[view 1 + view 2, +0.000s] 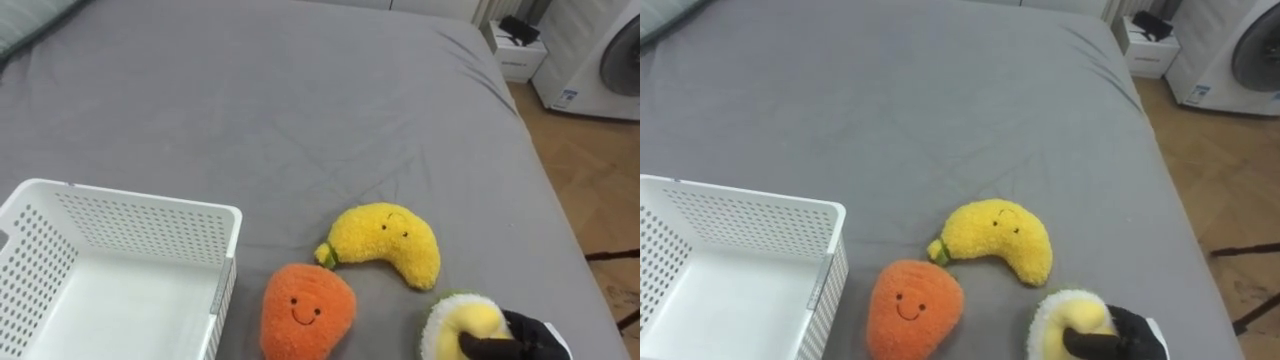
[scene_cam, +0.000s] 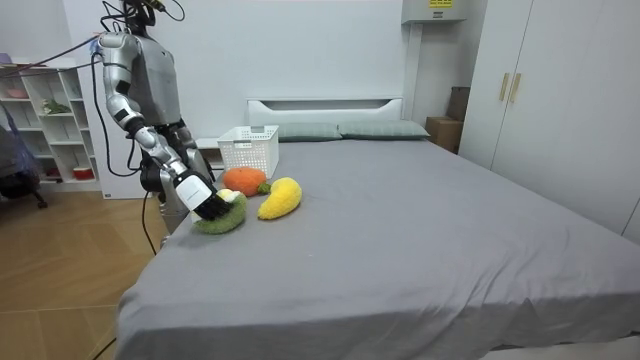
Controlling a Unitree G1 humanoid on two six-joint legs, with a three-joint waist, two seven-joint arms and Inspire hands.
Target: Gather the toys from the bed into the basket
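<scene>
Toys sit clustered on the grey bed (image 1: 300, 100) just beside the white basket (image 1: 130, 200), likely so each needs only a short carry: carrot plush (image 1: 305, 310), banana plush (image 1: 390, 243), round green-rimmed plush (image 1: 455, 325); the right hand (image 1: 515, 335) is closing around the round one, fingers over its yellow middle; the room view adds the robot standing at the bed's edge, arm reaching down

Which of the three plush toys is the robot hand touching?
The green-rimmed yellow plush, under the right robot hand; the orange carrot and yellow banana lie apart from it, untouched.
</scene>
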